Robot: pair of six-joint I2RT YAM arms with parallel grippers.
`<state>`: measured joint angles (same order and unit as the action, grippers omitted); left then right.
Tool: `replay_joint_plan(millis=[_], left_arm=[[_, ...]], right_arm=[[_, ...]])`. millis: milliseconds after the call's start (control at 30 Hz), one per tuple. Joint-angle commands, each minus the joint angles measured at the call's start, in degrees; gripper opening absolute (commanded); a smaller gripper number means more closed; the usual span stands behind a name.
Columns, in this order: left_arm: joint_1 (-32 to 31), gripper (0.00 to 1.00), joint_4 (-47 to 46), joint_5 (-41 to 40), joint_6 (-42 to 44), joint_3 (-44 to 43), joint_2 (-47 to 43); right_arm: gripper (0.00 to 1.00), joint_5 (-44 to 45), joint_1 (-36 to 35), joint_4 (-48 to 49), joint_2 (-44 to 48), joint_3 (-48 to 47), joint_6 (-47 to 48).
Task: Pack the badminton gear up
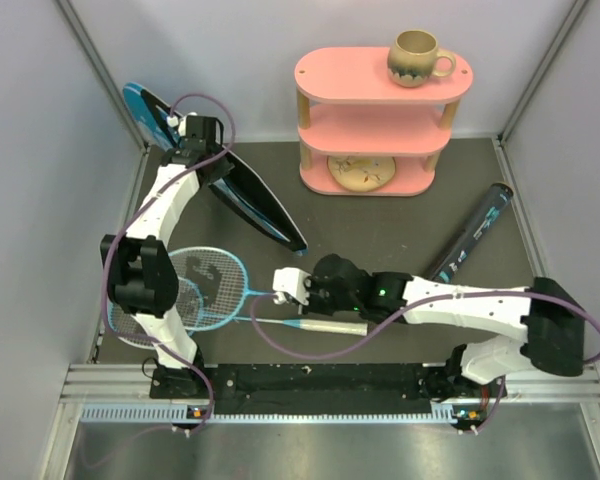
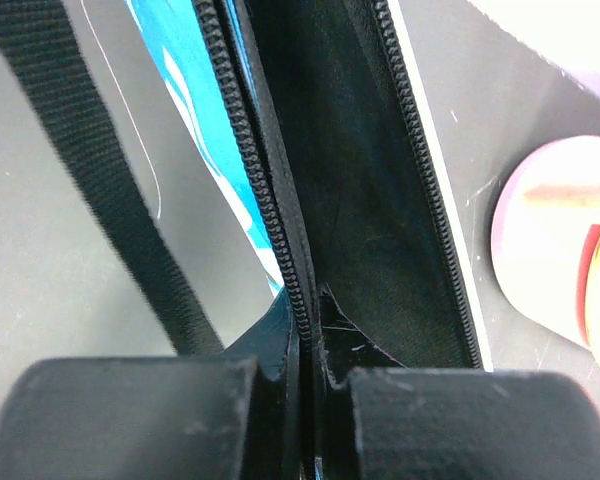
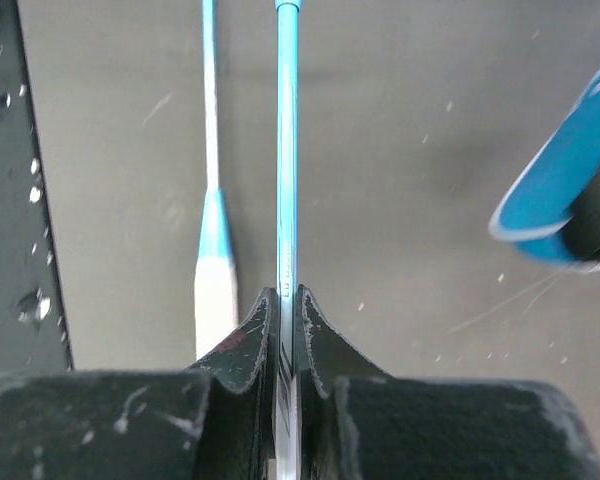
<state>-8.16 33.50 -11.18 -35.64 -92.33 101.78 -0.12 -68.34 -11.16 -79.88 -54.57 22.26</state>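
My left gripper (image 1: 202, 158) is at the back left, shut on the zipper edge of the blue racket cover (image 1: 255, 200). The cover hangs open, its black lining (image 2: 380, 200) and blue outside (image 2: 195, 110) showing past my left gripper (image 2: 310, 350). My right gripper (image 1: 278, 296) is shut on the thin light-blue shaft (image 3: 287, 150) of one racket (image 1: 210, 275) and shows in its own wrist view (image 3: 287, 320). The second racket (image 1: 145, 315) lies beside it, its white handle (image 1: 330, 325) on the table and in the right wrist view (image 3: 215, 290). The black tube (image 1: 475, 230) lies at the right. No shuttlecocks are in view.
The pink three-tier shelf (image 1: 380, 120) stands at the back with the beige mug (image 1: 420, 55) on top and a plate on its lowest tier. The cover's black strap (image 2: 90, 170) hangs at the left. The cover's tip (image 3: 560, 190) is near my right gripper.
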Motion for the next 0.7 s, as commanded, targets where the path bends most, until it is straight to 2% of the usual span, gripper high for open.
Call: replay_joint_plan(millis=[0,267,433,567,667], left_arm=[[1.83,0.00,-2.04,-3.23,2.32,-7.14,1.23],[5.08,0.00,-0.71,-5.87,5.32,-10.94,1.14],[6.23,0.00,0.69,-6.92,5.05,-10.23,1.41],[6.76,0.00,1.31,-7.89,4.97,-8.75,0.97],[7.28,0.00,0.87,-5.53,3.30,-5.94,-0.08]], right_arm=[[0.00,-0.06,-0.57,-2.82,8.83,4.46,-3.27],[0.00,8.82,0.04,-4.31,26.51,10.97,-9.34],[0.00,11.98,5.22,-4.22,35.39,11.76,-13.02],[0.00,8.66,12.07,-2.47,39.79,12.29,-16.71],[0.00,-1.17,21.12,-1.33,38.05,10.37,-21.81]])
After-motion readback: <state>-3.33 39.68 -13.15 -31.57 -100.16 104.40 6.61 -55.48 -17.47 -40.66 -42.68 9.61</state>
